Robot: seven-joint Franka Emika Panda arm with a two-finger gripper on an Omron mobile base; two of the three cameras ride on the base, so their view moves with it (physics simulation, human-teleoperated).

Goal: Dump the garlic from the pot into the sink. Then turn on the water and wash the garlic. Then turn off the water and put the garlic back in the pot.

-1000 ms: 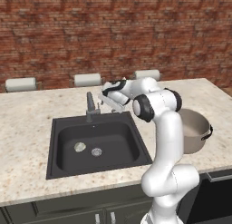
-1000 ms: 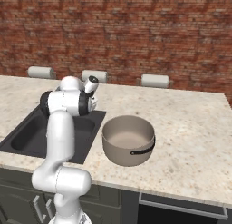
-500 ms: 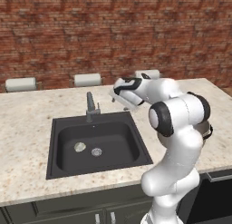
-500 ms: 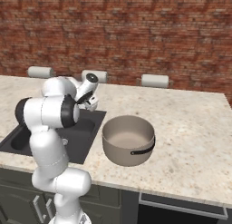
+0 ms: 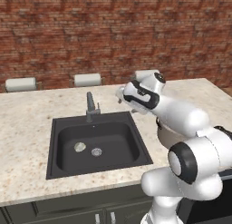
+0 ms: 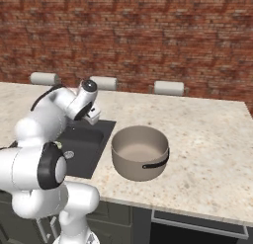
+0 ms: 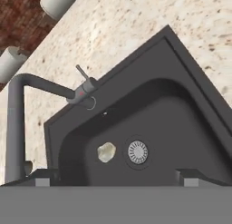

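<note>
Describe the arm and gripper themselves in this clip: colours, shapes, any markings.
The arm is glossy white, built of rounded, bulbous segments with dark, near-black rings and round caps at the joints. The gripper has two small dark, blocky finger tips with pale grey pads. No cables can be made out, but there are dark markings on the white hand.

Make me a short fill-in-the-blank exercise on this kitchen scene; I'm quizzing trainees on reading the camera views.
1. The garlic lies on the floor of the ____, beside the drain.
2. The pot stands on the counter and its inside is ____.
3. The gripper hangs above the sink with its jaws ____.
4. The wall behind the counter is made of ____.

Missing words: sink; empty; open; brick
</note>
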